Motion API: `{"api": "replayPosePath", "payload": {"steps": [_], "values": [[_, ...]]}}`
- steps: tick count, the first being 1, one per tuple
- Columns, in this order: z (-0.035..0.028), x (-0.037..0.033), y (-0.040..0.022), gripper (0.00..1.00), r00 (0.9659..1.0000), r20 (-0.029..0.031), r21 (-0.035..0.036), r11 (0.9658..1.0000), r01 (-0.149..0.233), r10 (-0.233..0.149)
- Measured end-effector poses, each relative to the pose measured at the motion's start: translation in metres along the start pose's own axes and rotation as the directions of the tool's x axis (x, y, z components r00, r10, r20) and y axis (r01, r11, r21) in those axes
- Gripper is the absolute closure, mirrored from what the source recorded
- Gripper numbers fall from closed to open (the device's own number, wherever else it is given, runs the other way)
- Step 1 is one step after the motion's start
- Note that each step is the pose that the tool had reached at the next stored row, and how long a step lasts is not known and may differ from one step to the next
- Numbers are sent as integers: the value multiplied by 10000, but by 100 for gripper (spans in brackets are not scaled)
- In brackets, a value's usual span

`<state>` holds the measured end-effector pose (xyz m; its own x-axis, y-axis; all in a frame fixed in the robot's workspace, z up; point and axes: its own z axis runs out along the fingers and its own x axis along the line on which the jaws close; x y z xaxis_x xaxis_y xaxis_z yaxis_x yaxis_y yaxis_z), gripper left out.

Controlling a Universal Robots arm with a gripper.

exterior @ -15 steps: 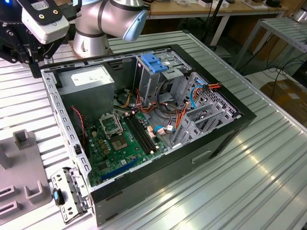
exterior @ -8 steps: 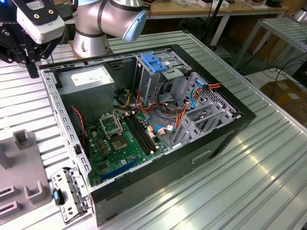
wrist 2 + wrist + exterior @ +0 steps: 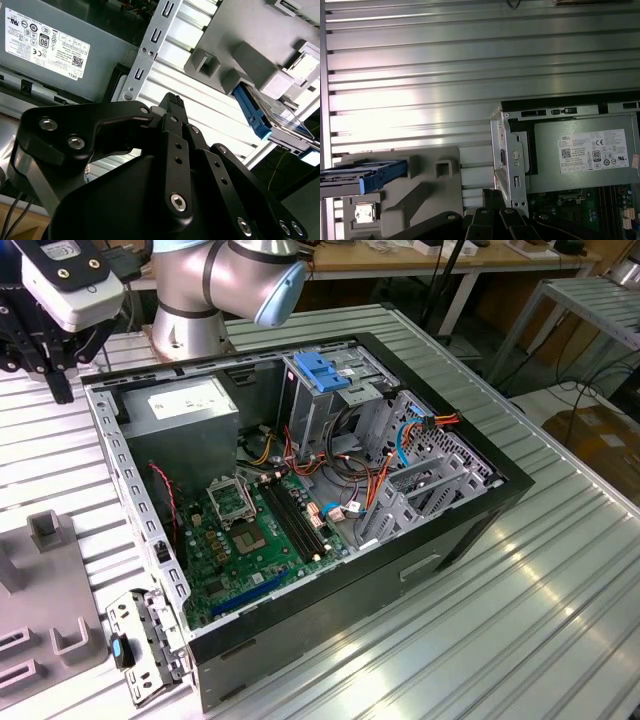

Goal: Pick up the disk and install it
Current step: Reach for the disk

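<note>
The hand [image 3: 172,100] hangs over the ribbed metal counter [image 3: 470,65], just off the corner of the open computer case [image 3: 470,510]. In the second wrist view its 2 fingertips are pressed together with nothing between them. So it is closed and empty!

The disk [image 3: 355,175] shows in both wrist views. It sits in the grey holder [image 3: 420,200] out on the counter, beside the case and apart from it. Its blue side rail [image 3: 252,112] sticks out of the holder's slot. The hand is well away from it and not touching.

Inside the case, the grey power-supply box [image 3: 190,405] with its white sticker fills the corner nearest the hand. The green motherboard [image 3: 250,540] lies along the floor, and the metal drive cage [image 3: 325,380] with the blue plastic top stands further in.
</note>
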<state>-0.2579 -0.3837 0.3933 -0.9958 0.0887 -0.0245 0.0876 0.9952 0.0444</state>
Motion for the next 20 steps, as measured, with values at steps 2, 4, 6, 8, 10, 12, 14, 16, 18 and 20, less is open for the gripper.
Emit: {"api": "replayPosePath", "payload": {"steps": [2, 4, 6, 8, 10, 12, 14, 16, 18, 20], "values": [[0, 14, 2, 89, 10000, 0, 0, 10000, -2, 2], [-1, 30, 4, 89, 10000, 0, 0, 10000, -4, 4], [-1, 41, 5, 89, 10000, 0, 0, 10000, -6, 6], [-1, 51, 6, 89, 10000, 0, 0, 10000, -7, 7], [-1, 61, 7, 89, 10000, 0, 0, 10000, -8, 8], [-1, 72, 8, 89, 10000, 0, 0, 10000, -9, 9], [-2, 88, 9, 89, 10000, 1, 0, 10000, -11, 11], [-2, 102, 10, 89, 10000, 1, 0, 10000, -12, 12], [-2, 112, 11, 89, 10000, 1, 0, 10000, -13, 13], [-3, 128, 12, 89, 10000, 1, 0, 10000, -15, 15]]}}
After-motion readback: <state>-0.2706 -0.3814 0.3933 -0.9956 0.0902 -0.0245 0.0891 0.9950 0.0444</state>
